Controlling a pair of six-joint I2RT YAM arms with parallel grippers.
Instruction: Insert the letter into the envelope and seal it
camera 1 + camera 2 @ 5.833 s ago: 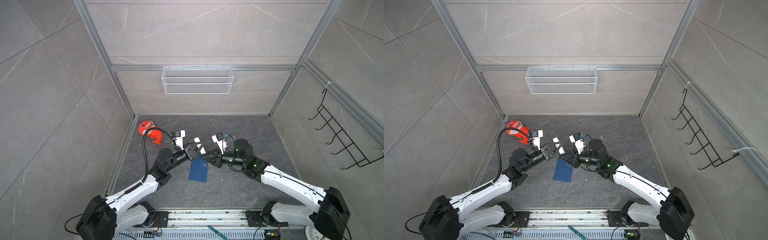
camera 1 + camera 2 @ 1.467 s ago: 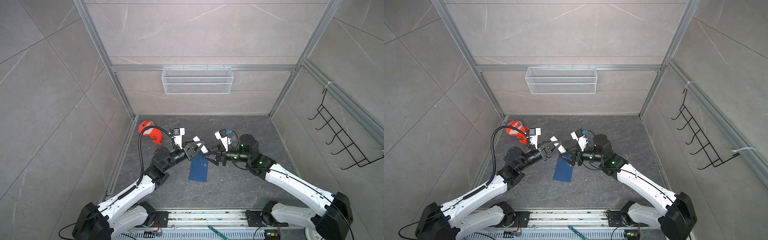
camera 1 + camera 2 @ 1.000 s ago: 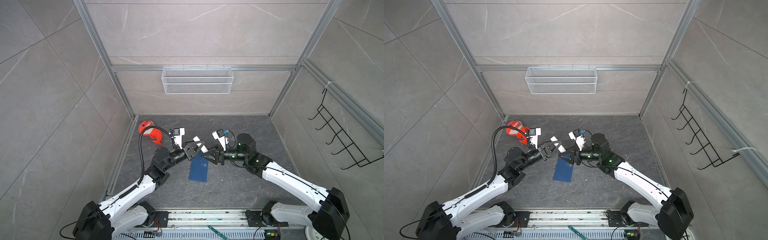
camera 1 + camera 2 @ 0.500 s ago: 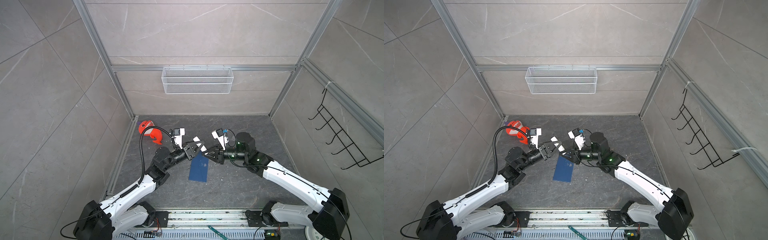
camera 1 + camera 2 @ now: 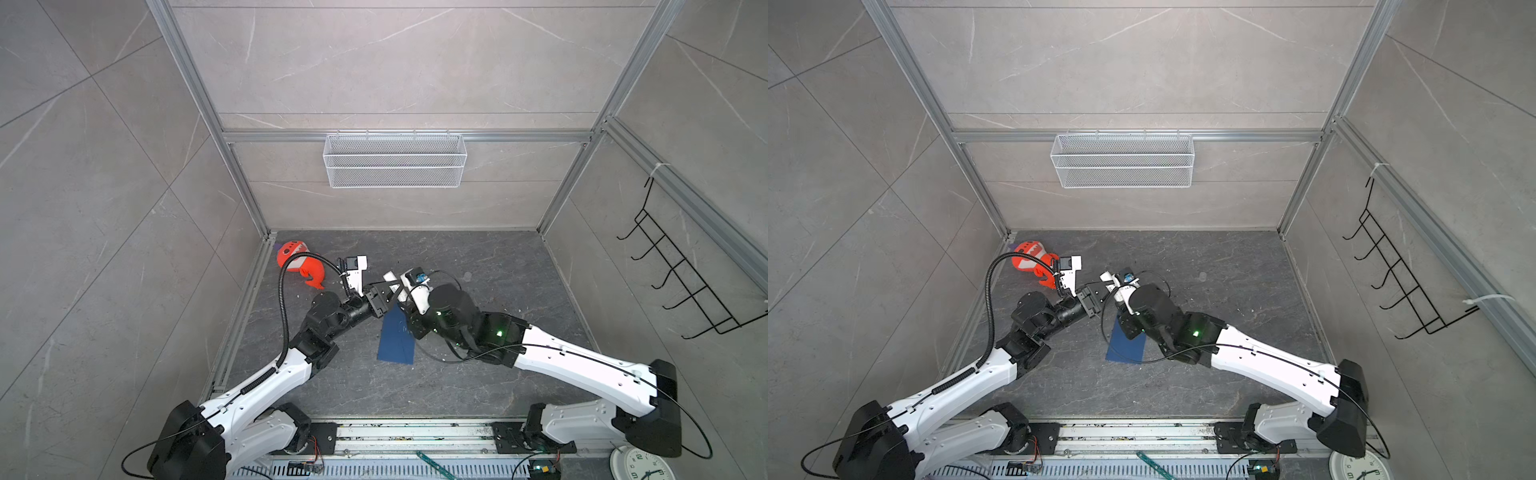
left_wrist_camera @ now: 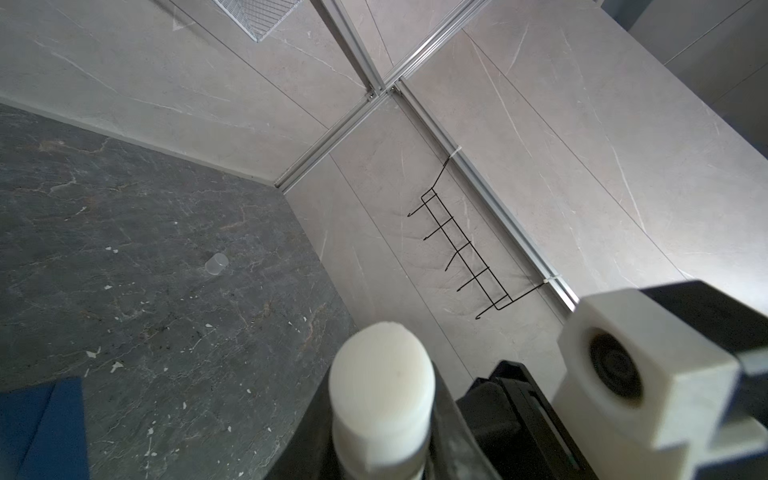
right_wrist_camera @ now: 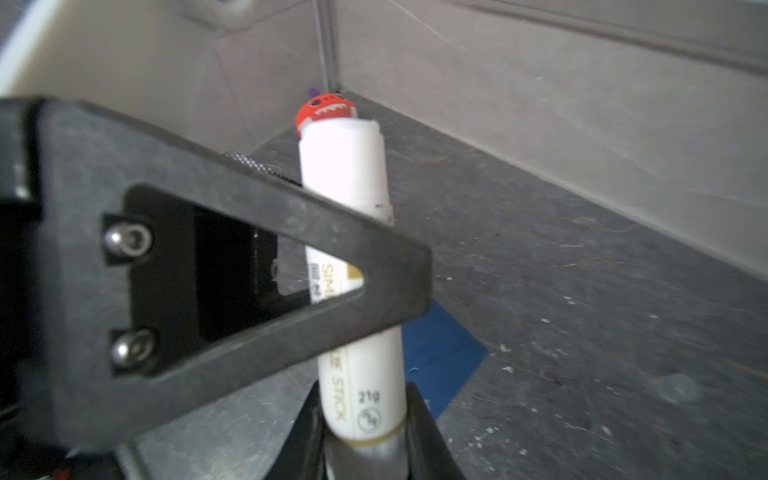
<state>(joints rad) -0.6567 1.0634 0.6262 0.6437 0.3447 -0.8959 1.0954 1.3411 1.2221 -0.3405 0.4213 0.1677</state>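
Both arms meet over the middle of the dark stone floor [image 5: 415, 395], and between them they share a white glue stick [image 7: 361, 374]. The left gripper [image 6: 380, 415] is clamped around the stick's body, with one of its dark triangular fingers [image 7: 399, 286] crossing in front of the printed label. The right gripper [image 7: 363, 401] is closed on the stick's lower end, its two black fingers pressed in on either side of the gold ring and grey base. The stick is held up off the floor, and its bare white top shows as a flat round face in the left wrist view. The envelope [image 5: 397, 343] lies flat on the floor directly below the two grippers, navy blue, with neither gripper on it. Its near end is a straight edge and its far end runs under the right wrist, so I cannot tell how the flap lies. Off to the right, well apart, a small clear cap [image 5: 468, 275] lies on the floor. An orange-red toy [image 5: 295, 259] with white teeth sits in the back left corner. A white wire basket [image 5: 395, 160] hangs on the back wall and a black hook rack [image 5: 681, 282] on the right wall.
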